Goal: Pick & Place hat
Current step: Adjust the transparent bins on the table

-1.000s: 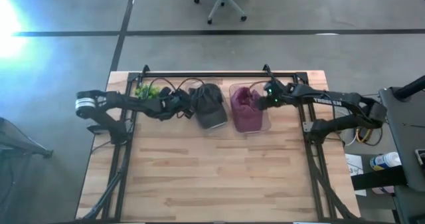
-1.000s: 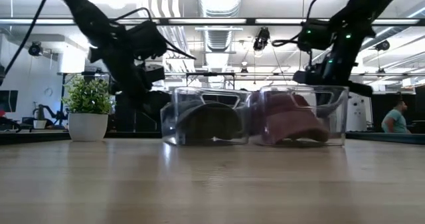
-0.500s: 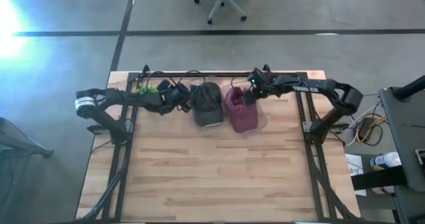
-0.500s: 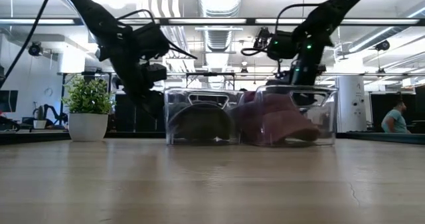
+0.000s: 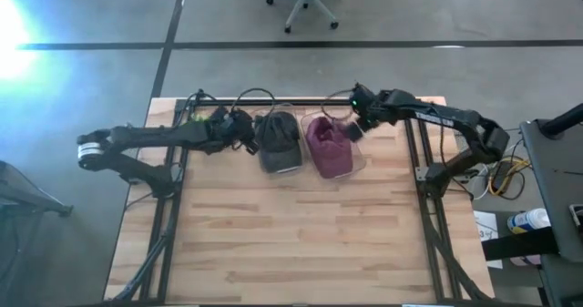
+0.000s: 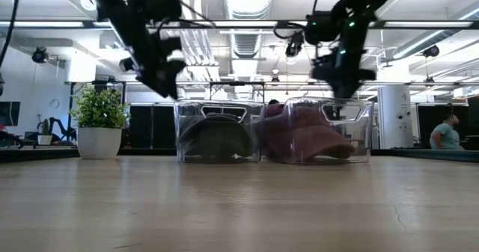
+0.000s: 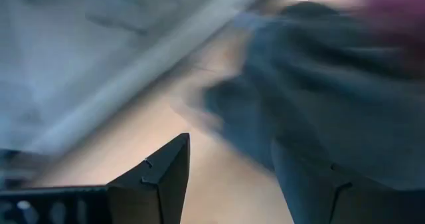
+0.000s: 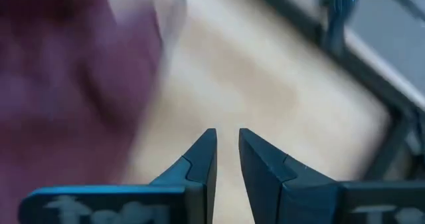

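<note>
Clear bins (image 6: 217, 132) hold grey hat (image 5: 277, 136) and maroon hat (image 5: 330, 147); left pincer (image 7: 232, 177) wide, right pincer (image 8: 226, 159) narrow.

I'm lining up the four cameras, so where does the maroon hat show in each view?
High view: maroon hat in the right clear bin, just right of centre at the table's back.
Low view: right of centre, behind the bin's wall.
Left wrist view: only a maroon blur at the top right corner.
Right wrist view: the blurred maroon mass on the left.
Shared landmark: the dark hat beside it, in all but the right wrist view.
</note>
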Tool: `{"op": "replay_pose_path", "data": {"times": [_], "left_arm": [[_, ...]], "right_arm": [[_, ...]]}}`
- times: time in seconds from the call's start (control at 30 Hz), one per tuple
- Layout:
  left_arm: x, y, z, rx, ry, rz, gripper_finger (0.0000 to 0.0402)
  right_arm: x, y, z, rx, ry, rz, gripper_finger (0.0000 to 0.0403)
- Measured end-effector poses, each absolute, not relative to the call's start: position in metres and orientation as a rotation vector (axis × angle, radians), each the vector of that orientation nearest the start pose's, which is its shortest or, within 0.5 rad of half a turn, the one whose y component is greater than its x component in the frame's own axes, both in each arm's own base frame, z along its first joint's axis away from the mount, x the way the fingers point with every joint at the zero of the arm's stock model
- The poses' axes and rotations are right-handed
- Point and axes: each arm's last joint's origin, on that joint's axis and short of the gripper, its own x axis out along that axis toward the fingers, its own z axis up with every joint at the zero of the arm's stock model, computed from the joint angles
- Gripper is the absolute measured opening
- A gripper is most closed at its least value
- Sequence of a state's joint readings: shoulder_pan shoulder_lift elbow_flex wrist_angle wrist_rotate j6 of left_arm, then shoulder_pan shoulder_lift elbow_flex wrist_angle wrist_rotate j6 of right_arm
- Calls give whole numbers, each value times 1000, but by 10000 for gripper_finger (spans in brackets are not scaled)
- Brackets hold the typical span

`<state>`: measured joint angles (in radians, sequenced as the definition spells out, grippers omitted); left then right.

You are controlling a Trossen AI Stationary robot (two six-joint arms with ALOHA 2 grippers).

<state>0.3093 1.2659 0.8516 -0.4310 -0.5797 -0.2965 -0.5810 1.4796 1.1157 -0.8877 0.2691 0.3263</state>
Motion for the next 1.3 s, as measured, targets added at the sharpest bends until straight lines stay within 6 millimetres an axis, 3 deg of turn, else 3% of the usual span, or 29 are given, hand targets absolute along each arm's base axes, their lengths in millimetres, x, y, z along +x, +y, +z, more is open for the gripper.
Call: {"op": "replay_pose_path", "data": {"times": [0.13,0.27,0.4,0.53,0.67,0.9,1.17,1.3], "left_arm": [[243,55,247,-404,693,657,206],[254,7,247,-354,691,470,206],[269,-25,233,-260,720,330,206],[281,-24,204,-234,818,392,206],[284,-20,196,-216,812,503,206],[268,-17,200,-253,868,595,206],[249,-15,212,-288,876,697,206],[245,-18,221,-402,829,679,206]], "right_arm": [[192,-131,245,485,1336,-932,59],[163,-108,237,558,1352,-961,59],[156,-100,221,616,1299,-977,59],[171,-102,204,670,1229,-906,59],[189,-98,190,694,1294,-818,59],[220,-89,195,611,1298,-718,59],[254,-101,212,575,1153,-667,59],[258,-101,219,539,1179,-673,59]]}}
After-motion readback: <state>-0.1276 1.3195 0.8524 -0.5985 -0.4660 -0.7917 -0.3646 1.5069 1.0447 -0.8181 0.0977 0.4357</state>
